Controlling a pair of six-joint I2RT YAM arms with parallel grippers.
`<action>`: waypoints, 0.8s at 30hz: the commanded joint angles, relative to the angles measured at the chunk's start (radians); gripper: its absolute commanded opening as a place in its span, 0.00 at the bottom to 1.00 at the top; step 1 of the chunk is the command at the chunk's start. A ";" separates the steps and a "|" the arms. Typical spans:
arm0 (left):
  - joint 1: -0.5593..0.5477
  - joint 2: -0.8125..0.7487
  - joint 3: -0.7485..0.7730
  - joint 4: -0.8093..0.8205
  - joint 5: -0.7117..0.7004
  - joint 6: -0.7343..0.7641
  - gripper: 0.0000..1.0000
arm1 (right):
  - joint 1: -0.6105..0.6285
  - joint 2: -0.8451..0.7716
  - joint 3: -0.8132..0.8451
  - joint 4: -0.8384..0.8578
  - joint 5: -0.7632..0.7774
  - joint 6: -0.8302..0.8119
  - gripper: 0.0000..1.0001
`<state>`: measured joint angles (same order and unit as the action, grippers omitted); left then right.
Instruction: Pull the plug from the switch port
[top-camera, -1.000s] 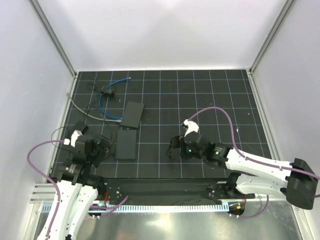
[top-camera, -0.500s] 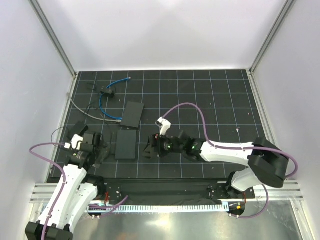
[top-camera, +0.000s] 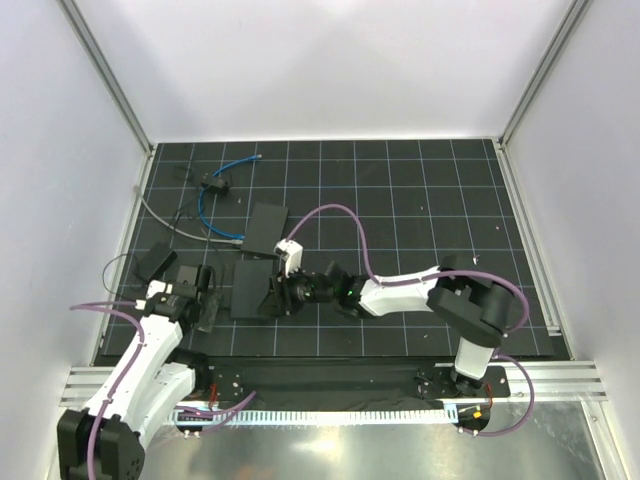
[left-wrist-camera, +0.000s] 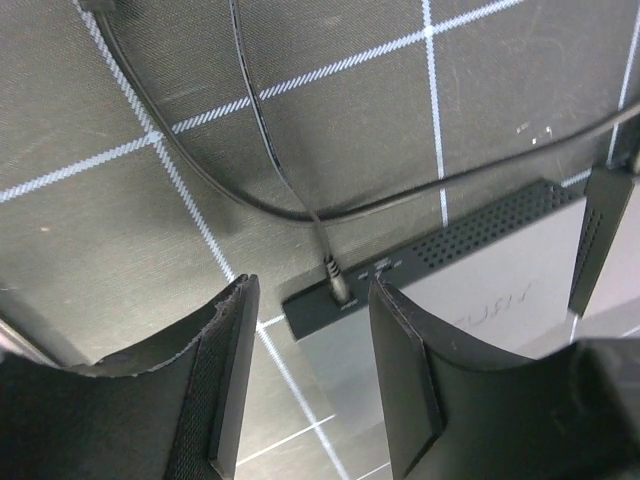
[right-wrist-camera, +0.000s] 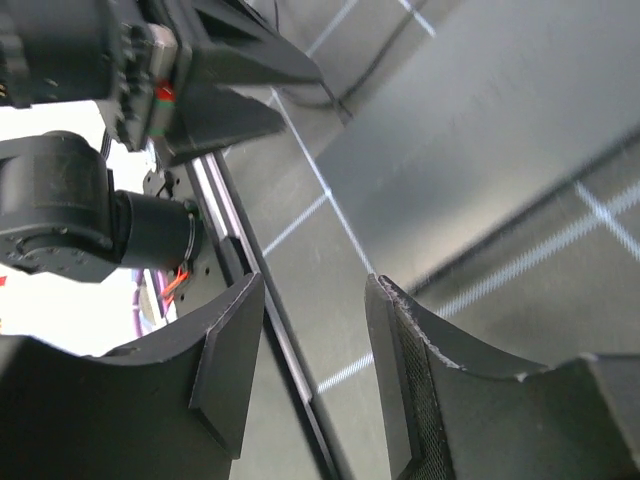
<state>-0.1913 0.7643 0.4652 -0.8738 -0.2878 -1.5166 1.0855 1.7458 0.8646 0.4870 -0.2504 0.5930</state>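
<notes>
Centre-left, the plug sits in the switch port; left gripper and right gripper both gape wide, empty.

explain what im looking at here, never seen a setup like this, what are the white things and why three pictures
The machine is a white left arm and a white right arm, bolted at the near edge of a black gridded table. The wide picture looks down from above. The other two come from a camera on each wrist, so the dark prongs at the bottom are that arm's own fingers. On the table lie a compact matte-black box with a thin bright-blue cable ending in a pale plug at its edge, a flatter black slab with a thin black wire plugged into it, and a grey cable. The left gripper and right gripper are both open, either side of the slab, holding nothing.
</notes>
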 joint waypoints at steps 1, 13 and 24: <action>0.006 0.035 -0.013 0.076 -0.021 -0.086 0.52 | 0.005 0.052 0.082 0.122 -0.039 -0.065 0.52; 0.006 0.109 -0.049 0.128 -0.043 -0.140 0.45 | 0.005 0.179 0.205 0.067 -0.050 -0.154 0.43; 0.029 0.089 -0.063 0.107 -0.080 -0.149 0.43 | 0.001 0.258 0.182 0.101 -0.026 -0.214 0.41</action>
<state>-0.1776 0.8642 0.4088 -0.7624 -0.3084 -1.6436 1.0855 1.9839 1.0389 0.5259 -0.2977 0.4164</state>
